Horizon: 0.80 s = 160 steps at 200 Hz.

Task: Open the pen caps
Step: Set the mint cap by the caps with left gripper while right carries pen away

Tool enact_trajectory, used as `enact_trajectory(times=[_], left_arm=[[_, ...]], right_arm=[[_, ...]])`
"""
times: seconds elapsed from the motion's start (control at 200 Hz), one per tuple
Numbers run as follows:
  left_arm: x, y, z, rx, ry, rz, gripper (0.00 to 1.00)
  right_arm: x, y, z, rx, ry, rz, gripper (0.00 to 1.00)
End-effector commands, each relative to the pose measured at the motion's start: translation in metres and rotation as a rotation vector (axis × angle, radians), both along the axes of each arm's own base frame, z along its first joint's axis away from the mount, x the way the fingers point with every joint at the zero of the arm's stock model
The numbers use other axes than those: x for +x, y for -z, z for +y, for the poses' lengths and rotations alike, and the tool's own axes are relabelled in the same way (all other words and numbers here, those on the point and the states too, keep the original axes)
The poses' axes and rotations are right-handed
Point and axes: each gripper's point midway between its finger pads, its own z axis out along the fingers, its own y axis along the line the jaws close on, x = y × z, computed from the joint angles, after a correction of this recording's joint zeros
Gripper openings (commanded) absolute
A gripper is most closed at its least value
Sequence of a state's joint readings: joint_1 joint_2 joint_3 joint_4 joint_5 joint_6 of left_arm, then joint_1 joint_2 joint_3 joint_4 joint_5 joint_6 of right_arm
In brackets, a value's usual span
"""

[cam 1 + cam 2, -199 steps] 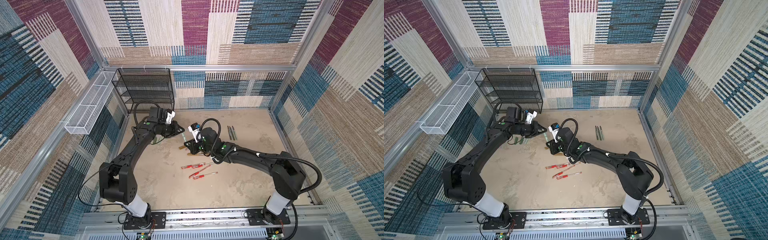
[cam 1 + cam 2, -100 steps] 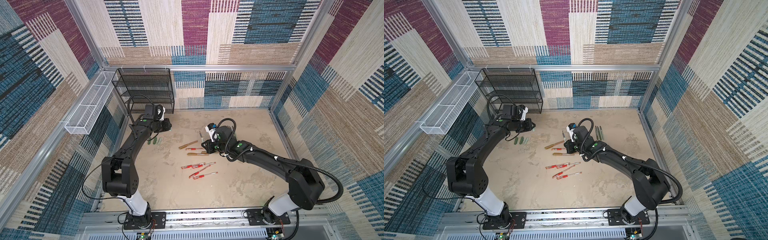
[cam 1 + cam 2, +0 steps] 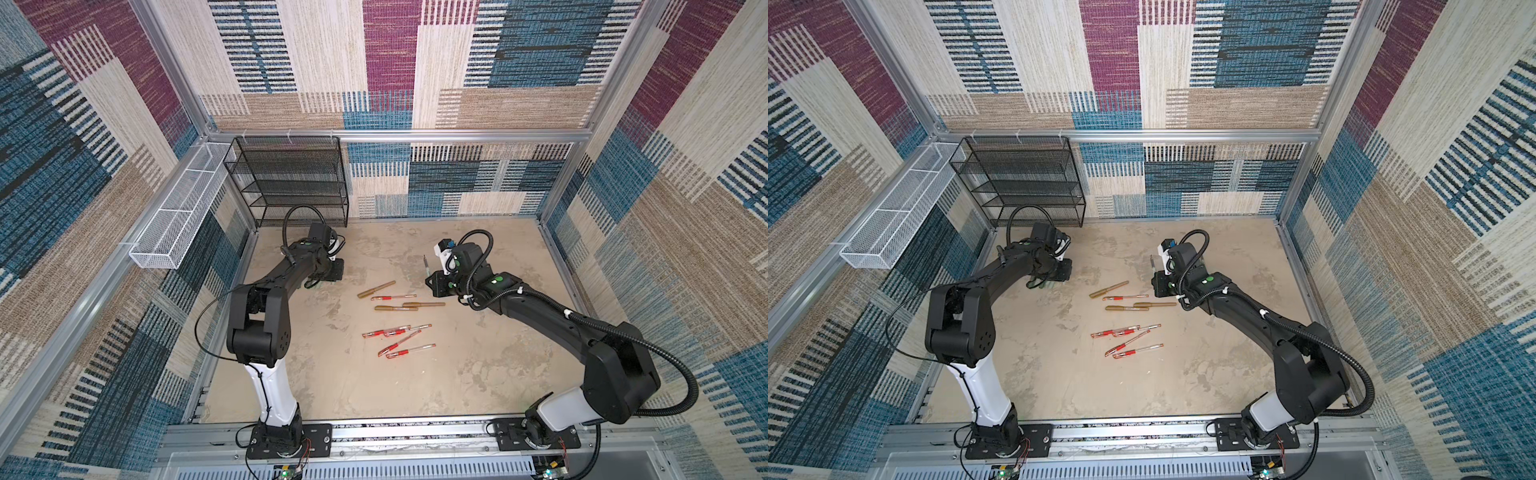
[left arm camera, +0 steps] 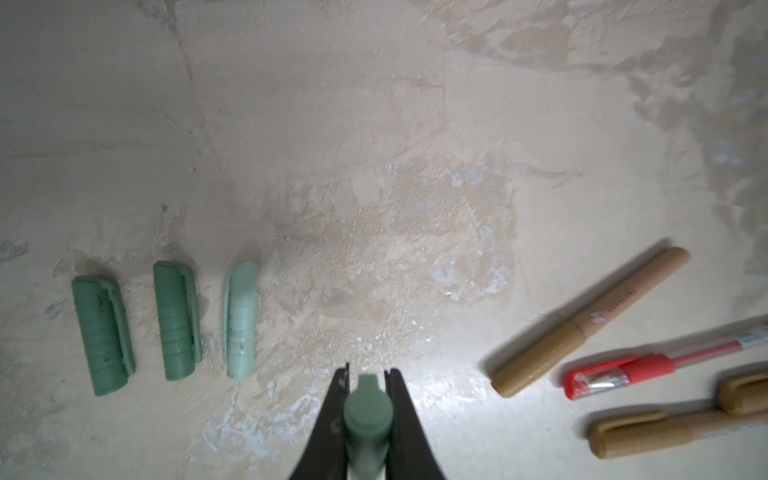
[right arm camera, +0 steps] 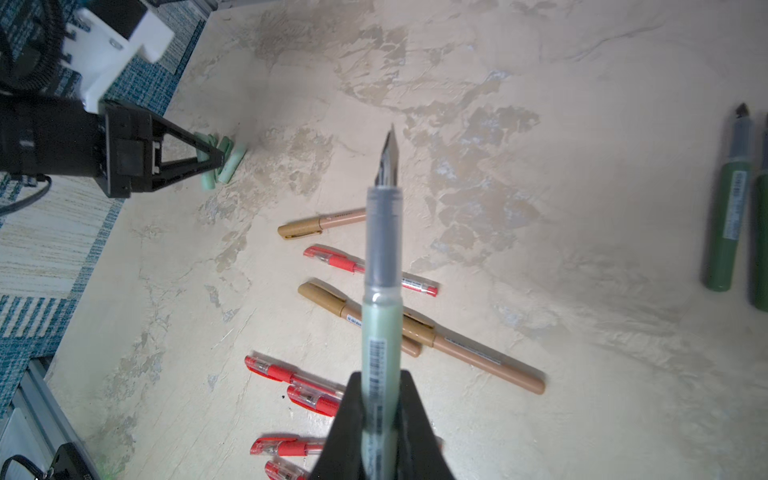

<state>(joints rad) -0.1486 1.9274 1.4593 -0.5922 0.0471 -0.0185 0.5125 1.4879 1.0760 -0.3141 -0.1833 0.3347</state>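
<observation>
My left fingers (image 4: 328, 428) grip a green cap (image 4: 368, 409) at the counter's (image 3: 332, 395) ten o'clock, beside three loose caps (image 4: 174, 320), likely to keep them sorted, while my right fingers (image 5: 345, 424) pinch a bare pen (image 5: 381, 291) at two o'clock, clear of the capped pens (image 3: 399, 331) at centre.

Green caps (image 4: 176, 320), gold pens (image 3: 376, 289), red-and-clear pens (image 3: 410, 351), mottled beige tabletop (image 3: 332, 395), walls (image 3: 390, 62) striped blue, maroon and tan.
</observation>
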Motion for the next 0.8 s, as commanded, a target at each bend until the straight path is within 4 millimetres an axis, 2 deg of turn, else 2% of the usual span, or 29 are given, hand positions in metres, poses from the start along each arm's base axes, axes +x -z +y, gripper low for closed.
enact_trajectory(times=[0.0,0.361,0.541,0.796], left_arm=[[0.002,0.01,0.013,0.09,0.005,0.023,0.0],[-0.002,0.038,0.02,0.134,-0.007,0.094,0.01],[0.003,0.046,0.025,0.172,-0.016,0.108,0.02],[0.01,0.046,0.032,0.214,-0.027,0.1,0.18]], right_arm=[[-0.001,-0.002,-0.01,-0.02,0.003,-0.011,0.0],[0.0,-0.009,-0.044,-0.038,0.056,-0.025,0.0],[0.0,-0.01,-0.055,-0.039,0.068,-0.019,0.0],[-0.001,-0.012,-0.068,-0.041,0.08,-0.029,0.0]])
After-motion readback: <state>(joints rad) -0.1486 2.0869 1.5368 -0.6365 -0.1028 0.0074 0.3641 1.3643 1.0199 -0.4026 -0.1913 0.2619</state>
